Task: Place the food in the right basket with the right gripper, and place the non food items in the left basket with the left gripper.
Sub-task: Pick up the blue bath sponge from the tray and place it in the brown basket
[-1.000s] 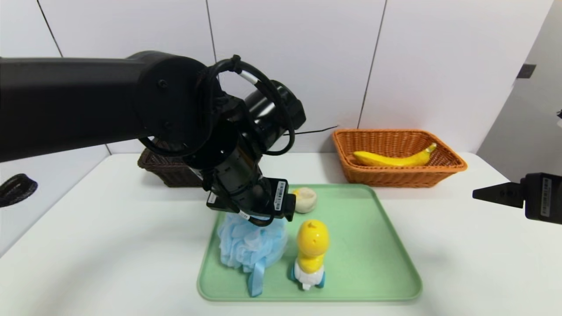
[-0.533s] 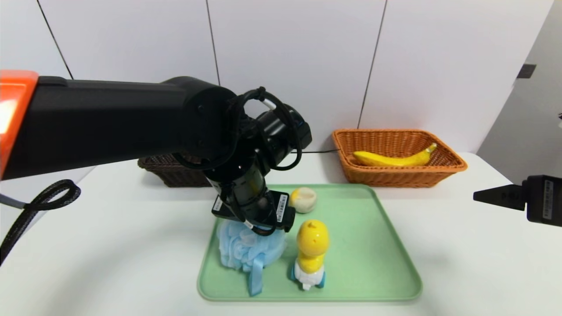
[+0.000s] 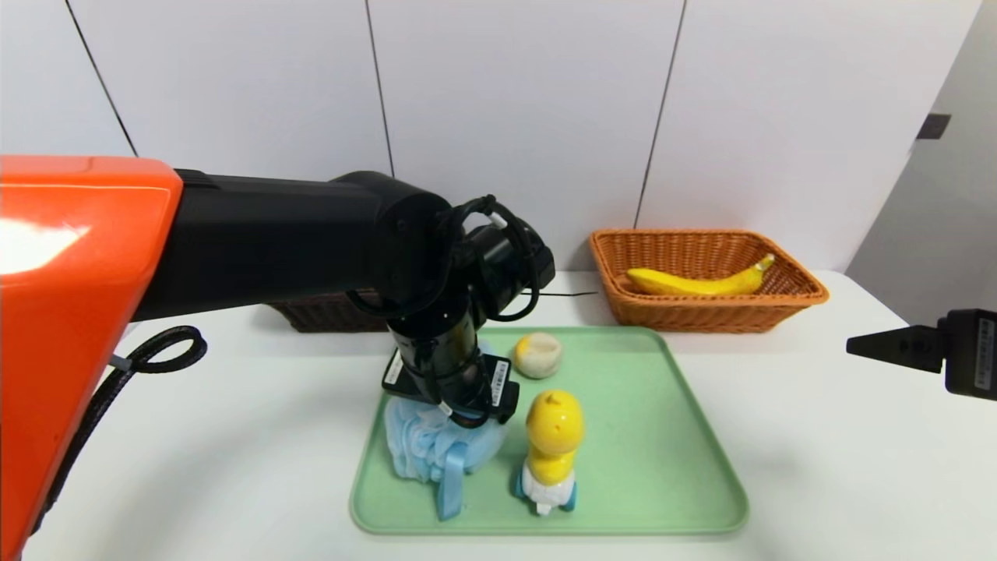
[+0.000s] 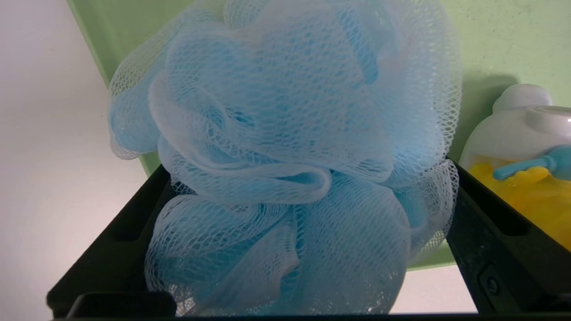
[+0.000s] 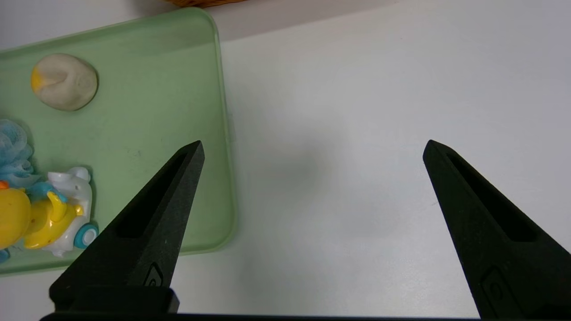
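Head view, lower centre: my left gripper (image 3: 448, 417) has dropped onto the blue bath pouf (image 3: 427, 448), jaws wide astride it, unclamped; right gripper (image 3: 864, 344) idles open far right.

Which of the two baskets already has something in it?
The orange basket on the right: a banana lies inside. The dark brown basket is mostly hidden behind the left arm, so its contents cannot be seen.

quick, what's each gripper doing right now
Left gripper: open, fingers either side of the blue bath pouf, not closed on it.
Right gripper: open, empty, over the table.
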Motion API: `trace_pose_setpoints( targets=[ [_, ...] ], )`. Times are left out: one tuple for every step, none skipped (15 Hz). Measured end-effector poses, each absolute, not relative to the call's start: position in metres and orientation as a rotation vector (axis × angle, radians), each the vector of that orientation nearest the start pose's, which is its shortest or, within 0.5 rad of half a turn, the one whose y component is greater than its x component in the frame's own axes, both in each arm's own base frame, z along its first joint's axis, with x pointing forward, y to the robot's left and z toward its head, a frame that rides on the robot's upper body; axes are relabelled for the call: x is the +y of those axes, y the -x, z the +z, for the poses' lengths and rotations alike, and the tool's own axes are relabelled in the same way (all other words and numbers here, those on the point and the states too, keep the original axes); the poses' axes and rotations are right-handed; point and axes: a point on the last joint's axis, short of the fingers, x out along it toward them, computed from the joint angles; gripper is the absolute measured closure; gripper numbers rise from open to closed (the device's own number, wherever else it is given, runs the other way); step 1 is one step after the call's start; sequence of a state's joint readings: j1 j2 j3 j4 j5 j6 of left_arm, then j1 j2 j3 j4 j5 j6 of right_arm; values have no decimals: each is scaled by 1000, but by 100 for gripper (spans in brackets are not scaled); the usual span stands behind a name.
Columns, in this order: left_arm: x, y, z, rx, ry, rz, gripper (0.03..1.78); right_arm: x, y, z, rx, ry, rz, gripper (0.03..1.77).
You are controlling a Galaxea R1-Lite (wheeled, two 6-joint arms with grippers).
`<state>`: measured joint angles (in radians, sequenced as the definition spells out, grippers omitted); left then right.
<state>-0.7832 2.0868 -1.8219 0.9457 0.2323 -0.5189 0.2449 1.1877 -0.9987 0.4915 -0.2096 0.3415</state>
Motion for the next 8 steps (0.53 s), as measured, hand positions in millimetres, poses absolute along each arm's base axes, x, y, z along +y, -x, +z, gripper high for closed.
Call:
trace_pose_setpoints(
  targets=[
    [-259,-269,191,1143,-138,-184,12,33,-149,256,659,-176,-78,11],
    [-259,-270,189,1145,-138,-182,12,33,-149,256,658,-176,-77,11],
    [-259,-270,189,1147,-139,-180,12,33,-149,256,658,-175,-77,11],
    [-259,-271,188,1148,-140,-179,12,33,-149,256,656,-174,-76,11],
    [-259,-271,187,1152,-142,-179,12,33,-149,256,656,-174,-75,11],
    [-259,-271,186,1155,-143,-178,30,33,-149,256,655,-174,-76,11],
    [-259,-271,185,1156,-142,-176,46,33,-149,256,654,-174,-75,11],
    [-259,-271,184,1159,-141,-175,60,33,-149,256,654,-174,-74,11]
  ],
)
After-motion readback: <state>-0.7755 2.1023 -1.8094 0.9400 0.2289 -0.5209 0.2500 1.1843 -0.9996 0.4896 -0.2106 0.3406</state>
